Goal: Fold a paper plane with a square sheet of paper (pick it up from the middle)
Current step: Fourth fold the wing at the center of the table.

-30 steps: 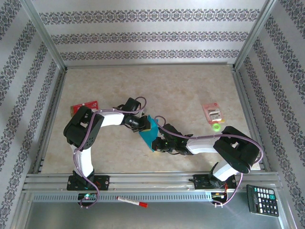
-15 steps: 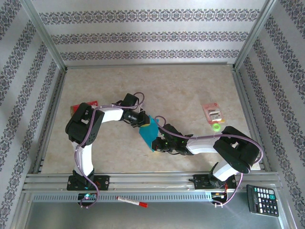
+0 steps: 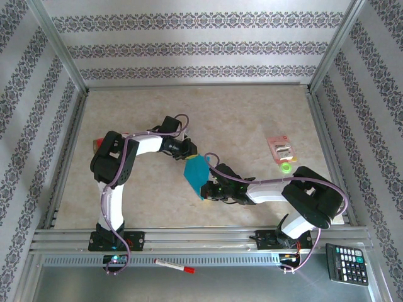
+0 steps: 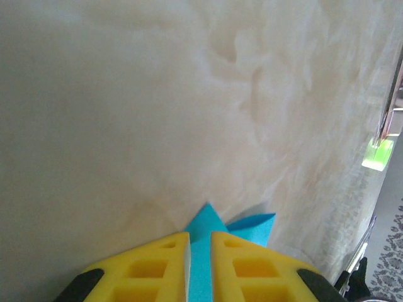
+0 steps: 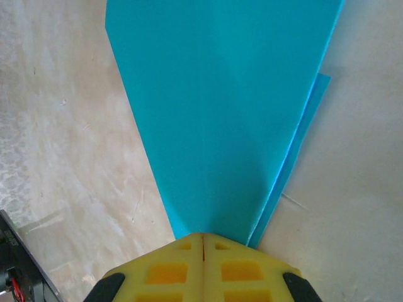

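The paper plane (image 3: 196, 171) is a teal-blue creased wedge lying at the table's middle, between my two grippers. My right gripper (image 3: 206, 187) holds its narrow near end. In the right wrist view the yellow fingers (image 5: 164, 270) are pressed together on the wedge (image 5: 220, 113), which fans out ahead with a second layer along its right side. My left gripper (image 3: 188, 152) sits at the paper's far upper edge. In the left wrist view its gripper (image 4: 200, 238) stands slightly open, with a blue strip and a pointed corner (image 4: 208, 225) showing through the gap.
A red-and-white packet (image 3: 281, 148) and a green ring (image 3: 286, 168) lie to the right. A red card (image 3: 96, 144) peeks out behind the left arm. A calculator (image 3: 347, 263) and a red-capped pen (image 3: 175, 266) rest on the near rail shelf.
The left gripper has drawn back toward the far side, off the paper's middle, uncovering more of the teal wedge. The right gripper has stayed put on the paper.
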You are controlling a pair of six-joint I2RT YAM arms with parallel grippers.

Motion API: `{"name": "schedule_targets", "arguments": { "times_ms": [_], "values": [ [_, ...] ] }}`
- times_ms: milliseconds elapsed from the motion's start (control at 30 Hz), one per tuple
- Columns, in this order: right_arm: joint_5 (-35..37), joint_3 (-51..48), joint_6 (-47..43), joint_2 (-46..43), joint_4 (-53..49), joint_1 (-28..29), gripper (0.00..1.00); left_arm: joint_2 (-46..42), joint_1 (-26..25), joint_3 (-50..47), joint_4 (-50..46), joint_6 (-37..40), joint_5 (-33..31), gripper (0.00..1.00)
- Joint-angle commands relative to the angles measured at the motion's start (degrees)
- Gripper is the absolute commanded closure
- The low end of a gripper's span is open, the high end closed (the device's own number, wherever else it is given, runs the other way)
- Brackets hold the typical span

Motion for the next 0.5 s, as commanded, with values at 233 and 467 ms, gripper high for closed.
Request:
{"name": "schedule_targets", "arguments": {
  "times_ms": [233,467],
  "values": [
    [-1.26,-3.99,-0.7,1.6,-13.8,0.41,1.0,3.72,4.65,8.09,-1.21,2.27,-5.36,0.79],
    [-1.18,-3.63,-1.01,1.53,-13.76,0.03,1.0,-8.42,3.67,1.06,3.31,-2.4,-2.88,0.74]
  ]
}}
